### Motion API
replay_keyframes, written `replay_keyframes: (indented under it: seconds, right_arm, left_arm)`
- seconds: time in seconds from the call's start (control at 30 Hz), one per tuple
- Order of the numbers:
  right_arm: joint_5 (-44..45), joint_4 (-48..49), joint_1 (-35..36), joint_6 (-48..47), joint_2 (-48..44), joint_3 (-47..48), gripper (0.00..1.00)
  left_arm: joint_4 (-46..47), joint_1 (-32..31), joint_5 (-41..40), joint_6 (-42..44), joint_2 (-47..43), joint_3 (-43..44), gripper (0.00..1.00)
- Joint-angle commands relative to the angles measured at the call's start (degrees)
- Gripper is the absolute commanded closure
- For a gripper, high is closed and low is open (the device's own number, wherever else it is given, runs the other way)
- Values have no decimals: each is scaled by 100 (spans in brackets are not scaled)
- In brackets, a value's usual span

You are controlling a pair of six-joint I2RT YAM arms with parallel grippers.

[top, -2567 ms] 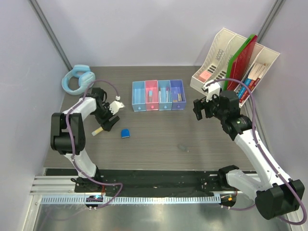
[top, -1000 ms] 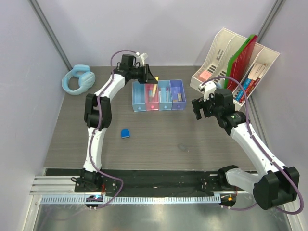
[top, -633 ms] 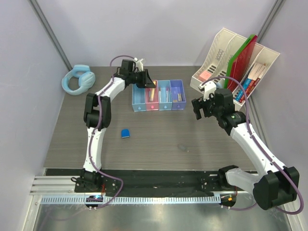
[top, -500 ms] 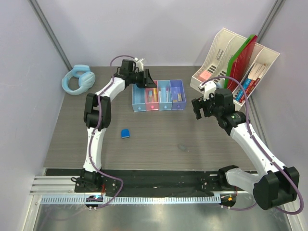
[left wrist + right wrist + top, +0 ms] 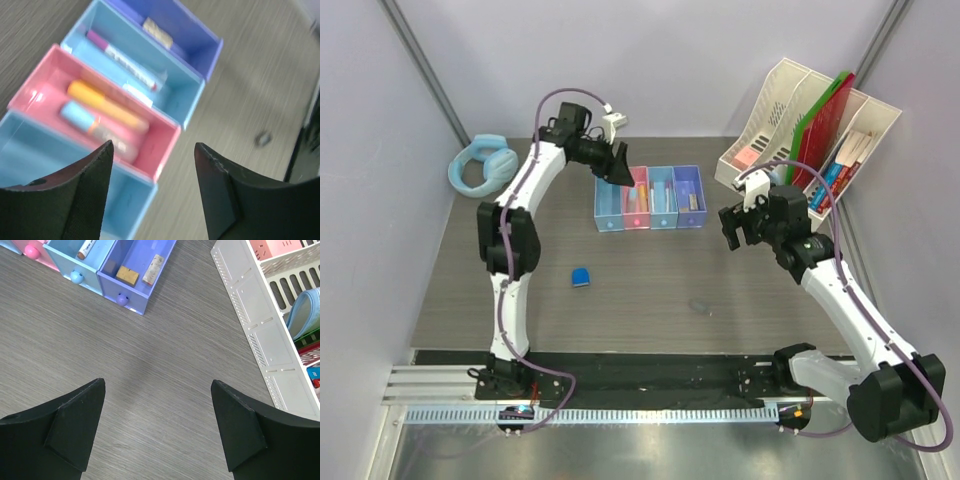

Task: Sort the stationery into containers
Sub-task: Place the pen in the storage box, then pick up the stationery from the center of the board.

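The containers (image 5: 650,197) stand as a row of blue, pink, blue and purple bins. My left gripper (image 5: 618,172) hovers open and empty over the row's left end, above the pink bin's far edge. The yellow marker (image 5: 107,106) and the pale blue tube (image 5: 80,116) lie in the pink bin (image 5: 165,145). A purple-capped pen (image 5: 122,60) lies in the blue bin beside it. The purple bin (image 5: 145,290) holds a tan block (image 5: 127,275) and a pale stick (image 5: 152,262). A blue block (image 5: 580,277) lies loose on the table. My right gripper (image 5: 735,232) hangs open over bare table (image 5: 157,385).
Light blue headphones (image 5: 480,165) lie at the back left. The cream slotted file organiser (image 5: 810,140) with red and green folders stands at the back right, close to the right arm; its white side (image 5: 260,330) shows in the right wrist view.
The left gripper has opened and let go of the yellow marker, which now lies in the pink bin. The left arm has moved up and forward to the bins. The right arm has not moved.
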Motion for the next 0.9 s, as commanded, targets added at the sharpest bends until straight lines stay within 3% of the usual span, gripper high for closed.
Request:
replay_keyframes:
  seconds: [0.0,0.1,0.3,0.6,0.87]
  right_arm:
    - [-221,-25,0,-182,-228,234,8]
    - [-379,-69,-9,-253,-281,226,6]
    - [-643,-113,18,-218,-404,278,3]
    - [-678,-429,26,-95,-799,349,2]
    - [-625,-632,18,-112,-966,472,2]
  left_arm:
    - [-2429,228,-786,3217,-1277,-567,31]
    - [-2861,474,-1550,4098,-1927,-1594,20]
    - [-2546,843,-2885,4901,-2878,-3336,2]
    - [-878,782,-4057,5174,-3441,-5025,0]
    - [-269,378,-4479,5280,-3538,-5975,0]
